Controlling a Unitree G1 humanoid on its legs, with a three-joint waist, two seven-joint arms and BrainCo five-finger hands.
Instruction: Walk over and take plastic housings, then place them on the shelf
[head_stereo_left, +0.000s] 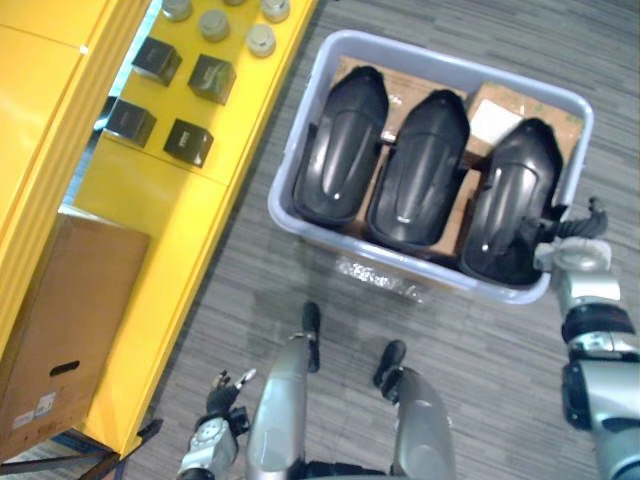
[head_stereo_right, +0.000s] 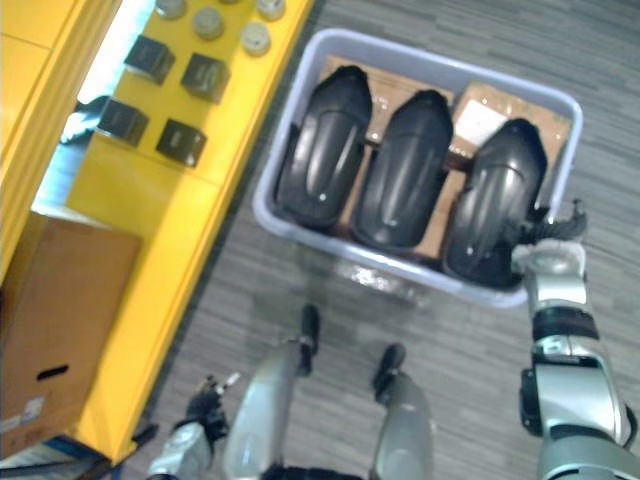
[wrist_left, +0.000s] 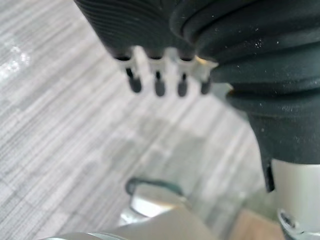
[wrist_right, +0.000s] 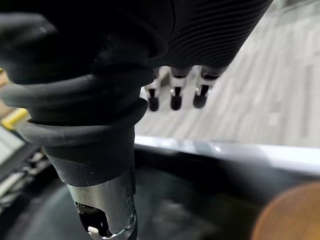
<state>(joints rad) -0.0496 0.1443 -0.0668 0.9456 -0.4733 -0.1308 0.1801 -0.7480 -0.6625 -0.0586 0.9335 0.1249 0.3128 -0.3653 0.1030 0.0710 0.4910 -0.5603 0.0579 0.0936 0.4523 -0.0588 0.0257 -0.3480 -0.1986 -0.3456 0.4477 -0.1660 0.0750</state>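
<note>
Down on the floor in the left eye view, a grey tub (head_stereo_left: 400, 258) holds three black housings (head_stereo_left: 420, 165) lying side by side on cardboard, each free to be lifted out singly. Over at the tub's near right corner the right hand (head_stereo_left: 572, 235) hangs close by the end of the rightmost housing (head_stereo_left: 510, 200), which looks like the one it's lined up for. Meanwhile the left hand (head_stereo_left: 222, 395) hangs low beside the yellow shelf (head_stereo_left: 180, 210), where small black boxes (head_stereo_left: 189, 141) sit.

Right eye view: same story, all three housings in the tub and none lifted yet.

Left wrist view: fingers (wrist_left: 159, 87) straight and apart over the grey floor (wrist_left: 60, 125), holding nothing.

Right wrist view: fingers (wrist_right: 175, 100) relaxed and empty above the tub's pale rim, with the dark shell just below. I'd say it's poised to reach down for a grip.
</note>
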